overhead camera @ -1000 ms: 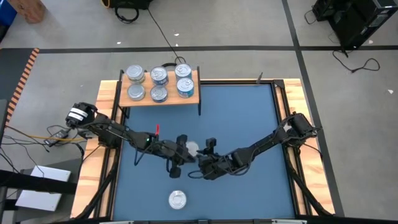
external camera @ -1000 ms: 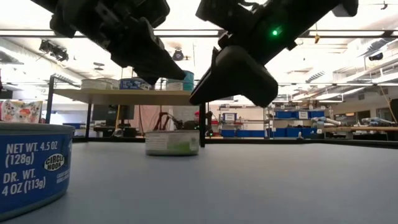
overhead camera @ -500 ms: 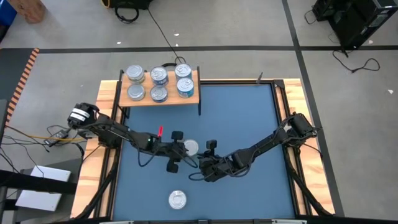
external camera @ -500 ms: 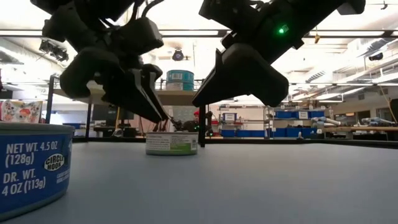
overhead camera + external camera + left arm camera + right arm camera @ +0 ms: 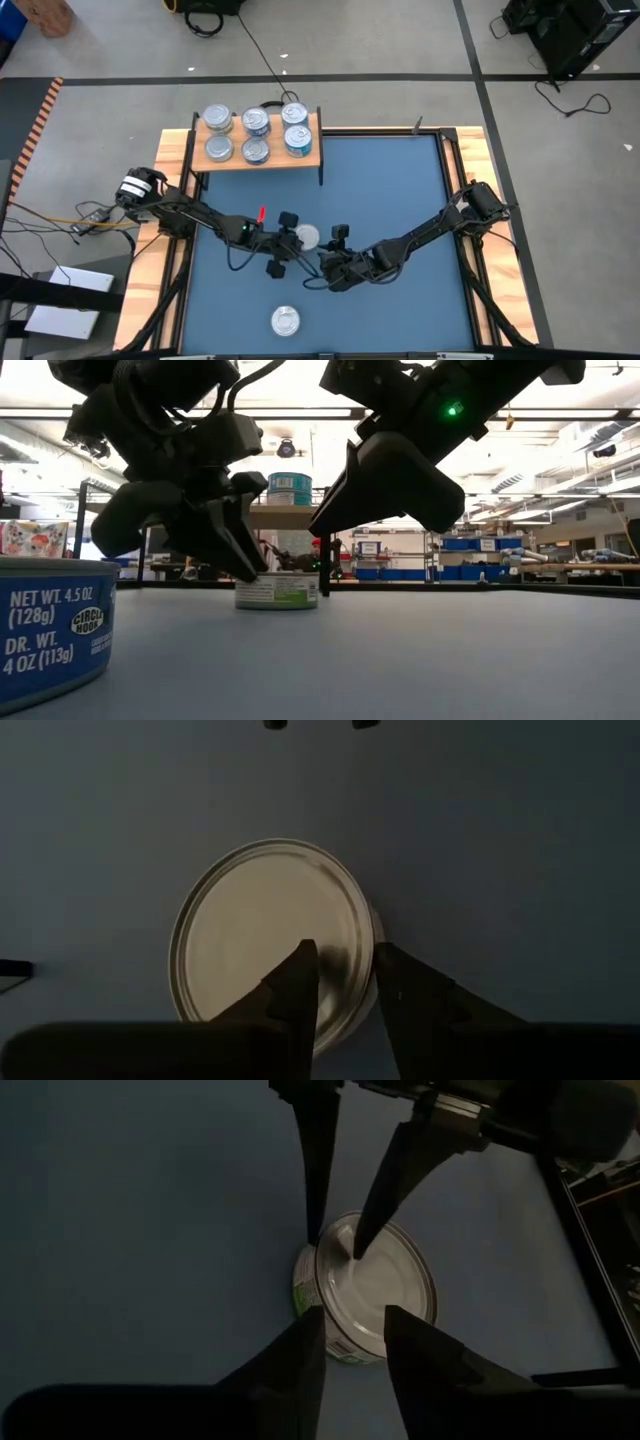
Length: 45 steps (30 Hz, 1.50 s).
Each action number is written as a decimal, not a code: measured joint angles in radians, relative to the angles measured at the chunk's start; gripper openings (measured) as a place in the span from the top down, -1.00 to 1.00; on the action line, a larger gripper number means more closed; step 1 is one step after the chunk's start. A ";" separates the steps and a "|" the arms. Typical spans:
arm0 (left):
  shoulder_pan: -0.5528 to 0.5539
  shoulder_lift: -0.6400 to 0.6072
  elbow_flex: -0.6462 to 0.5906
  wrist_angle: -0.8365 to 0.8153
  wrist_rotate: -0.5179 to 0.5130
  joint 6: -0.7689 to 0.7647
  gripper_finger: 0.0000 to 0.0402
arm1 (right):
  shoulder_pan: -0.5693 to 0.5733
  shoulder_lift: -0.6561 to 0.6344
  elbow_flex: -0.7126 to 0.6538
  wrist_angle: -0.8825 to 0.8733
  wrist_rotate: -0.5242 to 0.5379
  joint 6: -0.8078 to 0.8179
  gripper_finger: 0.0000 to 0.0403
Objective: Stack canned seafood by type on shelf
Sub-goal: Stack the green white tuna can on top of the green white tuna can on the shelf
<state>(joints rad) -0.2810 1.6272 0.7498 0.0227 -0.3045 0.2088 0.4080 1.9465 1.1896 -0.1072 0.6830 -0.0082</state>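
Note:
One tin of canned seafood (image 5: 308, 237) with a silvery lid (image 5: 260, 920) and a green-and-white label (image 5: 285, 592) stands on its base mid-table. My left gripper (image 5: 345, 955) is open and tilted down over it, one finger above the lid and the other outside the wall. My right gripper (image 5: 352, 1320) hangs open just above and to the near right of that tin (image 5: 385, 1285), touching nothing. Several tins (image 5: 256, 136) stand on the light wood shelf (image 5: 313, 160) at the far left. Another tin (image 5: 286, 321) with a blue label stands near the front edge. My left gripper straddles the rim (image 5: 372, 932) on one side of the tin, slanting down from the table's left. One fingertip (image 5: 357, 1250) stands on or just over the lid, the other (image 5: 313, 1235) beside the wall. I cannot tell whether either one touches. The tin stands flat on the table.
The blue tabletop (image 5: 400, 190) is bare to the right and far side of the tin. The shelf's black legs (image 5: 325, 560) stand behind the tin in the low view. Wooden side rails (image 5: 470, 150) frame the table.
My left gripper has sunk toward the mid-table tin, rolled about its own axis, and opened from a closed point to two spread fingers that now straddle the tin's rim. The tin has stayed in place.

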 joint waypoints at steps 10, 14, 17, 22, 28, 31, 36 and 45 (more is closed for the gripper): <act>-0.003 0.076 0.006 0.026 -0.035 0.054 0.50 | 0.000 0.000 0.000 -0.001 0.000 -0.001 0.42; -0.004 0.084 0.010 0.023 -0.056 0.054 0.52 | 0.000 0.000 0.000 -0.002 0.000 -0.002 0.43; -0.005 0.081 0.025 0.016 -0.066 0.054 0.62 | 0.000 0.000 0.000 -0.002 0.000 -0.002 0.43; -0.019 0.084 0.075 -0.044 -0.067 0.100 0.94 | 0.002 0.000 0.000 -0.012 -0.015 0.025 0.42; -0.020 0.089 0.173 -0.209 -0.034 0.067 0.99 | 0.017 -0.001 0.000 -0.101 -0.037 0.058 0.39; -0.020 0.088 0.212 -0.239 0.011 0.035 0.99 | 0.035 -0.001 0.000 -0.136 -0.037 0.059 0.32; -0.020 0.078 0.251 -0.254 0.037 -0.017 0.99 | 0.059 -0.001 0.000 -0.135 -0.004 0.057 0.10; -0.007 0.032 0.286 -0.266 0.051 -0.111 1.00 | 0.078 -0.002 0.000 -0.110 0.140 -0.024 -0.30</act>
<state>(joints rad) -0.2884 1.6595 1.0359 -0.2431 -0.2532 0.0980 0.4858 1.9450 1.1896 -0.2169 0.8234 -0.0318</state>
